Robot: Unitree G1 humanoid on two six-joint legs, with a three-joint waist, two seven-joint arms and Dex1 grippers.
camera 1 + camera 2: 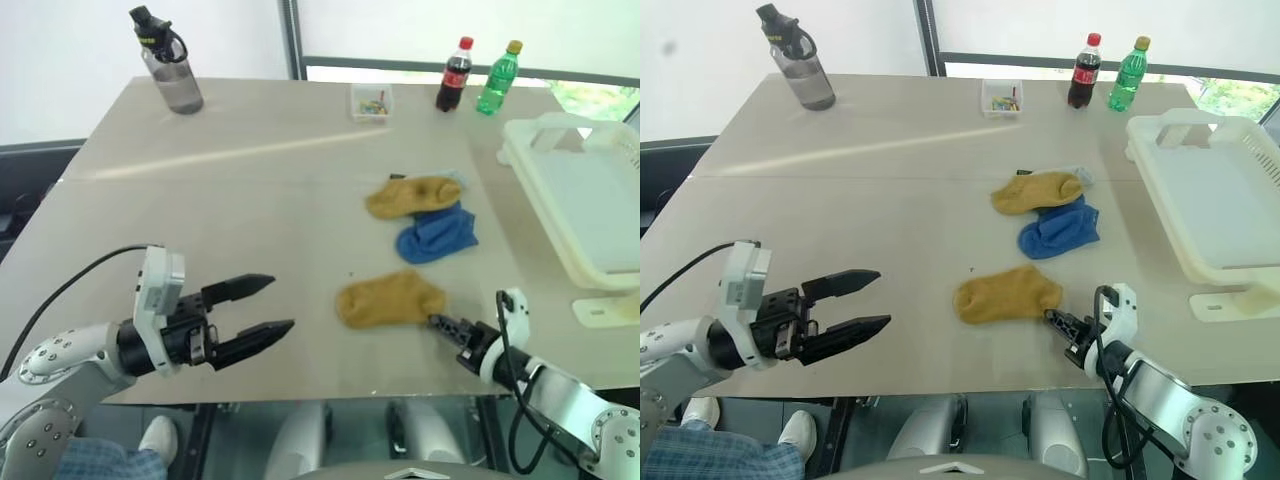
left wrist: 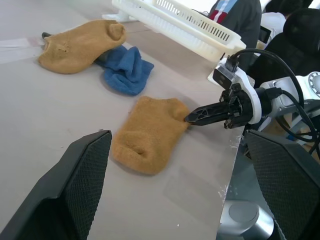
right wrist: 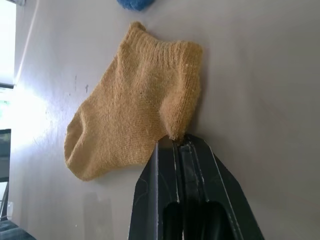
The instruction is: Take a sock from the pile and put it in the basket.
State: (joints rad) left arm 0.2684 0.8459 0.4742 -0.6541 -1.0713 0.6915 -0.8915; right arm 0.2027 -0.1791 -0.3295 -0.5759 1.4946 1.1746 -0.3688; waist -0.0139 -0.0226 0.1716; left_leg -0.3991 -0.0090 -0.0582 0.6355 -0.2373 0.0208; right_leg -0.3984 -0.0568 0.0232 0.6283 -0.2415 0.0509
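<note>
A mustard-yellow sock (image 1: 388,299) lies flat on the table, apart from the pile (image 1: 425,212) and nearer the front edge. My right gripper (image 1: 435,321) is shut, its tips pinching a corner of that sock's right edge (image 3: 175,131). In the pile, another mustard sock (image 1: 412,194) overlaps a blue sock (image 1: 437,236), with a bit of pale grey sock behind them. The cream-white basket (image 1: 560,125) stands at the table's right side, nothing visible inside it. My left gripper (image 1: 280,303) hovers open over the near left of the table, pointing toward the sock, holding nothing.
A grey water bottle (image 1: 172,68) stands at the far left. A small clear box (image 1: 371,102), a cola bottle (image 1: 455,75) and a green bottle (image 1: 498,78) line the far edge. A cream-white handle juts from the basket's near corner. A person (image 2: 235,12) sits beyond the basket.
</note>
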